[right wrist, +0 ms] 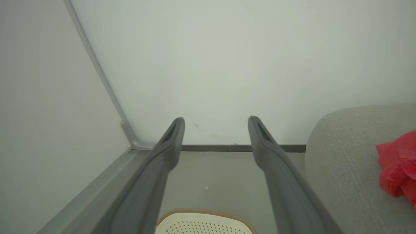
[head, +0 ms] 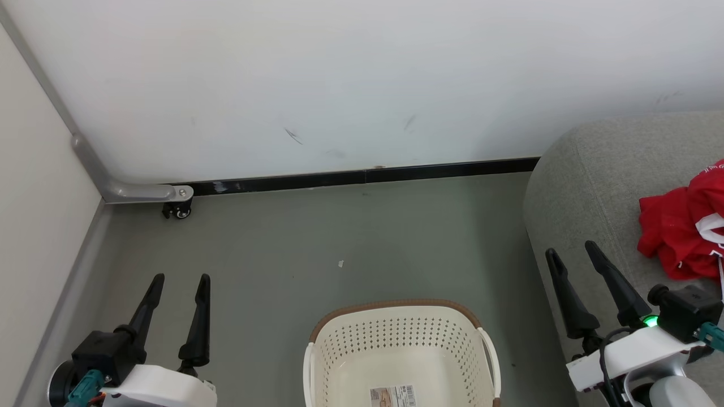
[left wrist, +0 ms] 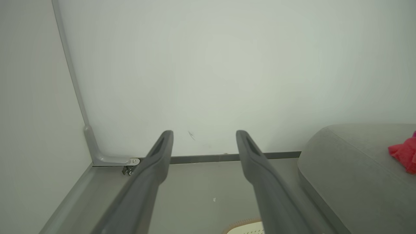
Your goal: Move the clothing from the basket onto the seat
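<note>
Your left gripper and right gripper both stand spread wide, holding nothing — parked either side of the basket; the clothing lies heaped on the seat, so the visible basket floor carries just its label — job likely finished.

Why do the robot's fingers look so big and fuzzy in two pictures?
Left wrist view: the left gripper sits close to a wide-angle lens, so its fingers loom large and soft-edged, and the clothing is a blurry red patch. Right wrist view: the same for the right gripper. Head view: sharp, with even light.
</note>
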### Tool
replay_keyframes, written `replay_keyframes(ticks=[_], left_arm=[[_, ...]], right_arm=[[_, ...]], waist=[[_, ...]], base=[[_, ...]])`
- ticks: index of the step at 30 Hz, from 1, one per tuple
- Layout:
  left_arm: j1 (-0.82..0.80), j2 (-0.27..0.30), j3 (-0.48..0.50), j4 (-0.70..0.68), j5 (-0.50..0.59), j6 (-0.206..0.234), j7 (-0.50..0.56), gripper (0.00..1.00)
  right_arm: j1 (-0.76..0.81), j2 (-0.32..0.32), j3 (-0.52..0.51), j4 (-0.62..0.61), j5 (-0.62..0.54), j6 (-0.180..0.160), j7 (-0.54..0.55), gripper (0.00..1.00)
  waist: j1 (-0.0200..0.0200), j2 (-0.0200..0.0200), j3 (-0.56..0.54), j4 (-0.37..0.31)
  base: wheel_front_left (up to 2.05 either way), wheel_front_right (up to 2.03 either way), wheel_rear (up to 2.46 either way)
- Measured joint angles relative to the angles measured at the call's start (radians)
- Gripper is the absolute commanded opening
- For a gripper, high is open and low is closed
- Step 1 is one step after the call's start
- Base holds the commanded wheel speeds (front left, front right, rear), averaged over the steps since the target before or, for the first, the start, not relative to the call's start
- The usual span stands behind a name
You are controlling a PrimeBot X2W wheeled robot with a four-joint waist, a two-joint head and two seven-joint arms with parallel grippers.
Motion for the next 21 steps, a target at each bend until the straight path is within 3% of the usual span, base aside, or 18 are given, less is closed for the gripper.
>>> replay_keyframes(ticks=[21], left_arm=[[0.040, -0.037, 0.050, -0.032, 0.063, -0.030, 0.000, 1.00]], right_arm=[[0.002, 0.019, -0.014, -0.034, -0.025, 0.000, 0.000, 1.00]], waist=[[-0.0001, 0.0000, 0.005, 0.002]], base=[[0.00, 0.00, 0.00]])
